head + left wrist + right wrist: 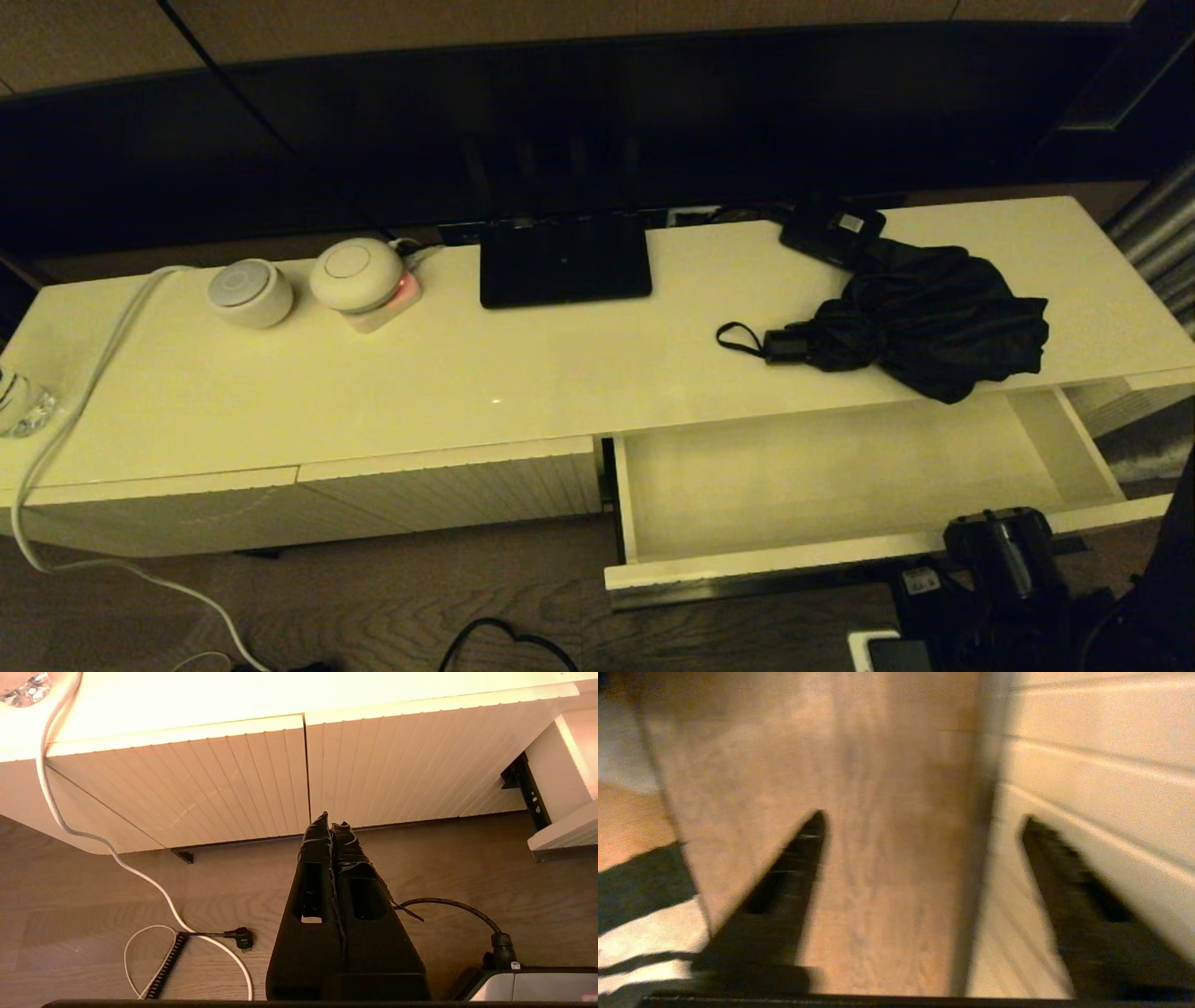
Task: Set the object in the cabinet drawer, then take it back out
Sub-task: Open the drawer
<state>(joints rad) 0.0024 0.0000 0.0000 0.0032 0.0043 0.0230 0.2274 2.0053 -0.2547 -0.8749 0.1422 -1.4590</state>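
Note:
The black compact umbrella (924,322) lies on the cabinet top at the right, its fabric loosely bunched; the short handle and wrist loop (738,338) point left. Just below it the cabinet drawer (644,509) is pulled out, and its cream inside holds nothing. My right arm (1004,551) is low, in front of the drawer's front edge. In the right wrist view the right gripper (923,817) is open and empty over the wooden floor, with the ribbed drawer front (1101,765) beside it. My left gripper (331,823) is shut and empty, low before the closed ribbed panels (243,779).
A flat black box with a white label (834,229) lies behind the umbrella. A black stand (564,259), two round white devices (249,292) and a white cable (75,411) are on the top further left. More cables (154,896) lie on the floor.

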